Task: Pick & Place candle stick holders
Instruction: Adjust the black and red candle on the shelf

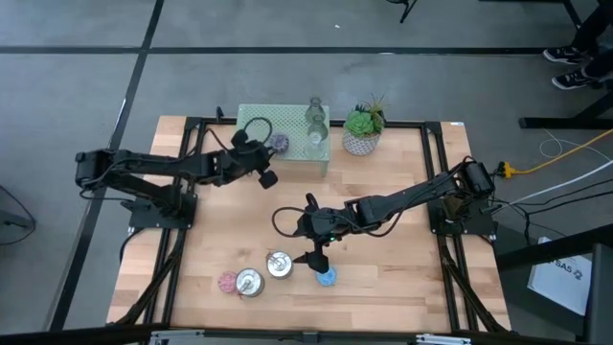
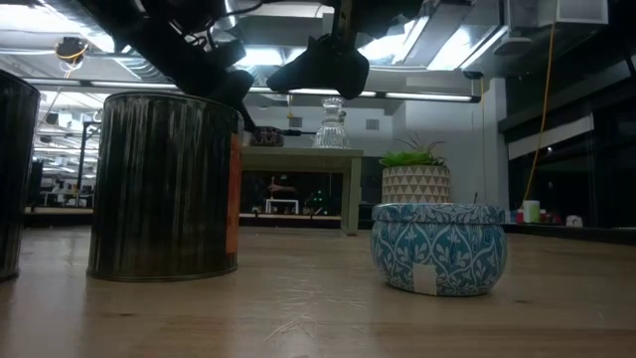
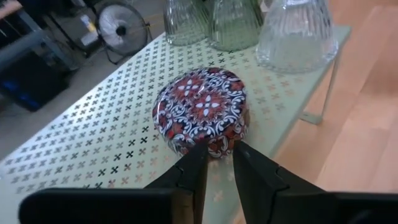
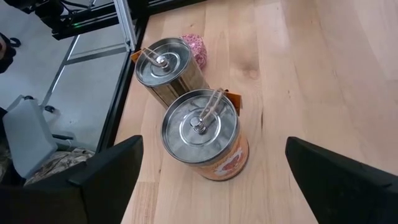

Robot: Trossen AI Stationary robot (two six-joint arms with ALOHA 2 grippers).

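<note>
A round tin holder with a red, white and blue pattern stands on its base on the mint-green mesh stand at the table's far side. My left gripper is level with it, just on its near side, its fingers a narrow gap apart. Three glass holders stand to the right of the tin. My right gripper hangs wide open above two silver holders near the table's front. A pink holder and a blue patterned one rest beside them. My left gripper's fingertips stand at the lower near wall of the patterned tin, coming at it from its near side, slanting down. Whether they touch it cannot be told. The tin is wider than the gap and sits flat on the stand.
A green plant in a white pot stands to the right of the stand. The table's middle and right side are bare wood. Black frame rails run along the table's left and right edges.
</note>
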